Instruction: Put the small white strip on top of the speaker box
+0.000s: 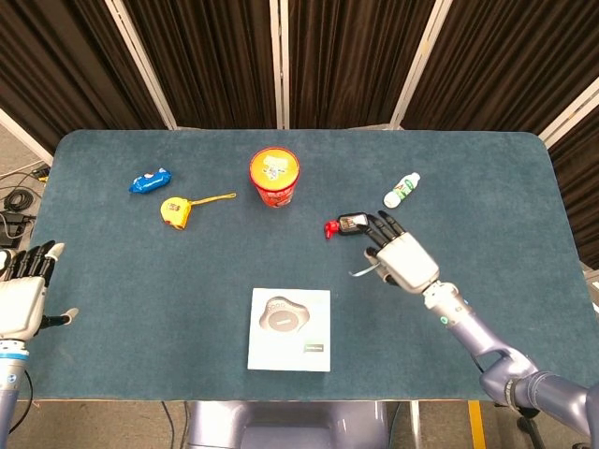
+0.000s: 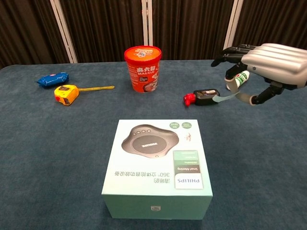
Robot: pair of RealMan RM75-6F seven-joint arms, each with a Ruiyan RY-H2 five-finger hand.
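Note:
The speaker box (image 1: 290,329) (image 2: 157,166) lies flat near the table's front edge, pale green with a grey speaker pictured on top. My right hand (image 1: 402,258) (image 2: 268,62) hovers above the table to the right of the box and pinches the small white strip (image 1: 363,270) (image 2: 224,97) between thumb and a finger, its other fingers spread. The strip hangs to the hand's left, up off the cloth. My left hand (image 1: 21,295) rests open at the table's far left edge, away from everything; only the head view shows it.
A red cup of noodles (image 1: 274,177) (image 2: 143,68) stands behind the box. A black and red device (image 1: 347,224) (image 2: 203,97) and a white bottle (image 1: 401,190) (image 2: 238,79) lie close to my right hand. A yellow tape measure (image 1: 177,210) and a blue packet (image 1: 150,181) sit at the left.

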